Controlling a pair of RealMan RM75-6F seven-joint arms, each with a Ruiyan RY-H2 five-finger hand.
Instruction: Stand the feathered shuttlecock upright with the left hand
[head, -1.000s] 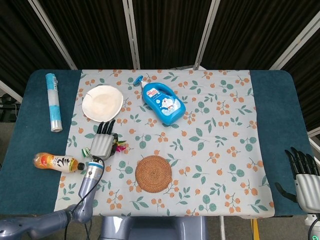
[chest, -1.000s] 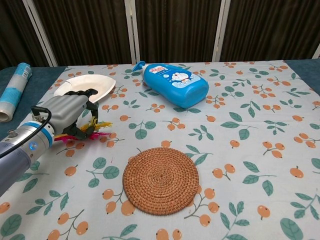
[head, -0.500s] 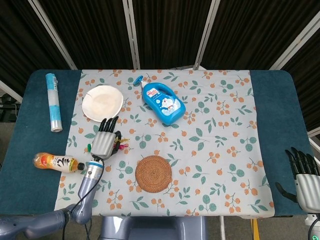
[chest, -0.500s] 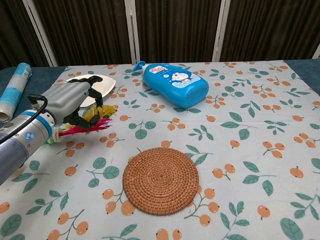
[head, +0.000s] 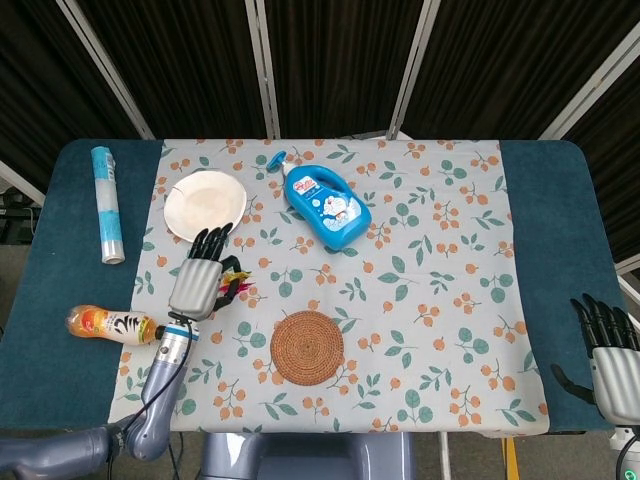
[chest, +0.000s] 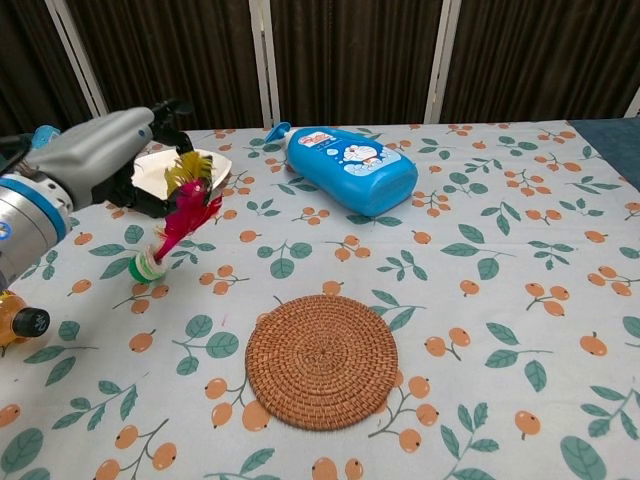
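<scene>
Shuttlecock (chest: 172, 225) is held at its feather end by the left hand (chest: 98, 160), fingers closed on the feathers. Its long axis is tilted: green base low and toward the camera, just above or touching the tablecloth (chest: 480, 260); contact cannot be told. The base lies below the hand, so it is judged that lowering and righting remain. The right hand (head: 605, 350) is well apart at the table's right edge, holding nothing, fingers apart. Dark curtains are seen behind.
</scene>
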